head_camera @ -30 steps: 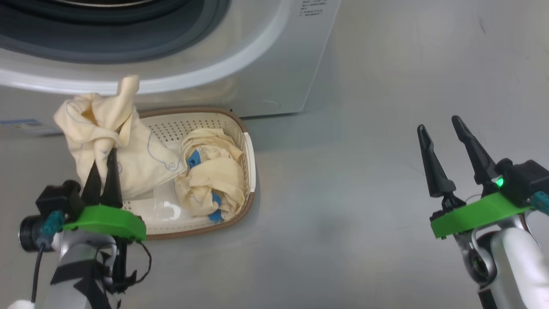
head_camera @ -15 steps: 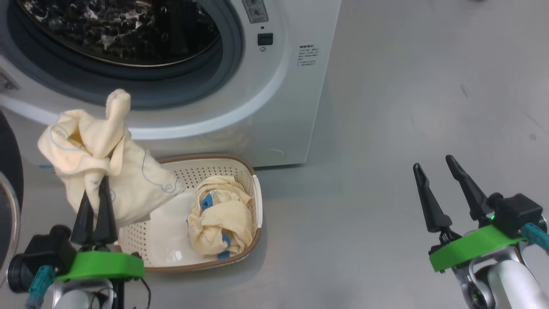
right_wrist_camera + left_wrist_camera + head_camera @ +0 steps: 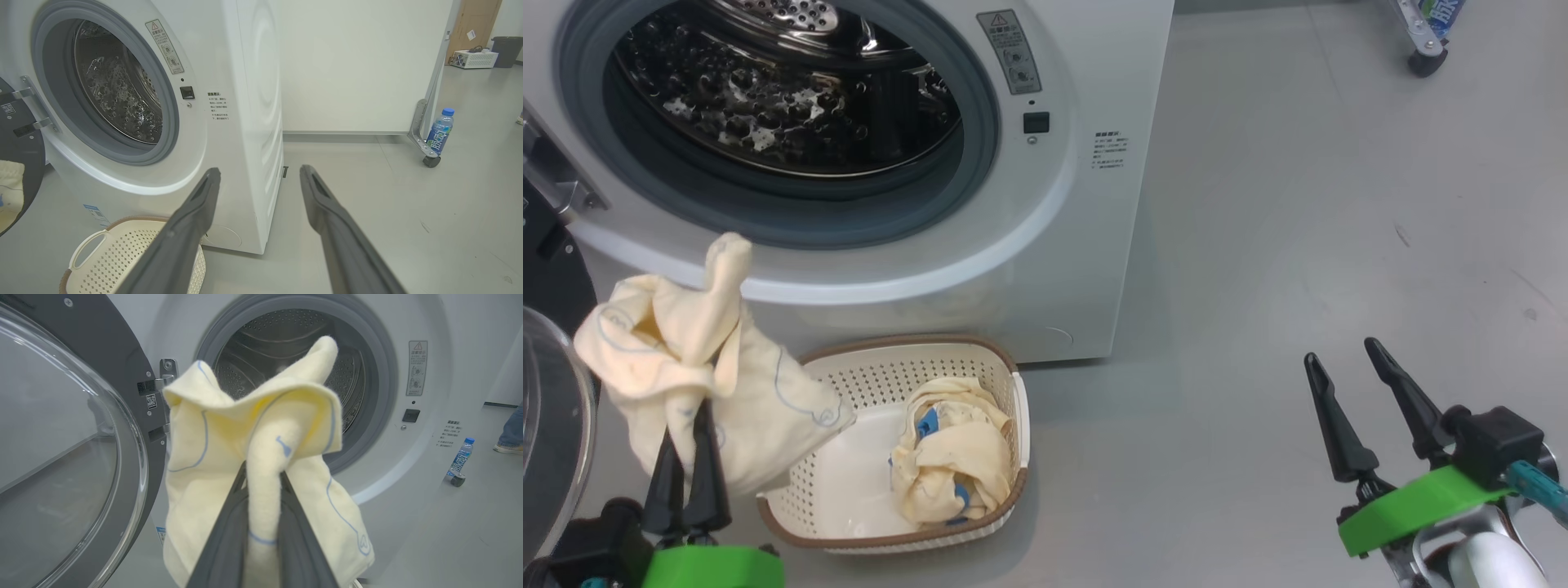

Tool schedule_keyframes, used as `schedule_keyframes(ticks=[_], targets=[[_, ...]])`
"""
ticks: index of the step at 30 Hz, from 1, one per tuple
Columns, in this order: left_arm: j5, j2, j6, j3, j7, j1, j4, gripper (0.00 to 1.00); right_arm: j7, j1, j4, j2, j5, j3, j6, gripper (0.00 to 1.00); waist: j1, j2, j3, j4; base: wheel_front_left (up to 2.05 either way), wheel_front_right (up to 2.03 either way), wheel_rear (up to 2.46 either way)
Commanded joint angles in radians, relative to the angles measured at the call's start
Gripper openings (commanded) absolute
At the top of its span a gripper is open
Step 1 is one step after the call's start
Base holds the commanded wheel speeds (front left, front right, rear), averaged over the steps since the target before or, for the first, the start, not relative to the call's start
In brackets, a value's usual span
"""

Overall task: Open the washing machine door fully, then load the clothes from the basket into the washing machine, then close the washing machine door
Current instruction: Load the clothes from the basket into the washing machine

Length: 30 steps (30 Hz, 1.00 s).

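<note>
Left pincer (image 3: 689, 420) grips one garment (image 3: 670, 351) — basket (image 3: 890, 359) holds another.

Head view high, looking down on washing machine (image 3: 1086, 245) and basket (image 3: 947, 359), left wrist view close behind a garment (image 3: 261, 416), seemingly facing the drum (image 3: 253, 339), right wrist view low, oblique, sharing drum.

The washing machine door (image 3: 61, 437) stands swung aside at left, leaving the drum mouth (image 3: 784, 106) open.

Left claw (image 3: 690, 425) lower left, fingers pinched near-together, pointing up; right claw (image 3: 1339, 349) lower right, fingers spread wide, empty.
</note>
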Motion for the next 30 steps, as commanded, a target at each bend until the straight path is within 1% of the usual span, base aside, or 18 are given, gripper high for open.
schedule_keyframes(ticks=[1, 9, 21, 30], targets=[[-0.001, 0.022, 0.008, 0.042, -0.001, -0.011, -0.043, 0.00, -0.010, -0.005, -0.038, -0.010, -0.006, 0.012, 0.004, 1.00, 0.0001, -0.0001, -0.004, -0.001, 0.00, 0.00, 0.00], [-0.005, 0.027, 0.013, 0.037, 0.007, 0.029, -0.041, 0.00, -0.010, 0.001, -0.044, -0.006, -0.012, 0.010, 0.004, 1.00, 0.0001, -0.0001, -0.006, -0.009, 0.00, 0.00, 0.00], [-0.017, 0.022, 0.022, 0.032, 0.003, 0.032, -0.037, 0.00, -0.010, -0.001, -0.049, -0.001, -0.018, 0.004, 0.004, 1.00, 0.0001, -0.0001, 0.006, -0.010, 0.00, 0.00, 0.00], [-0.028, 0.022, 0.022, 0.025, 0.000, -0.008, -0.031, 0.00, -0.010, -0.016, -0.058, 0.000, -0.016, 0.003, 0.004, 1.00, 0.0001, -0.0001, 0.058, -0.010, 0.00, 0.00, 0.00]])
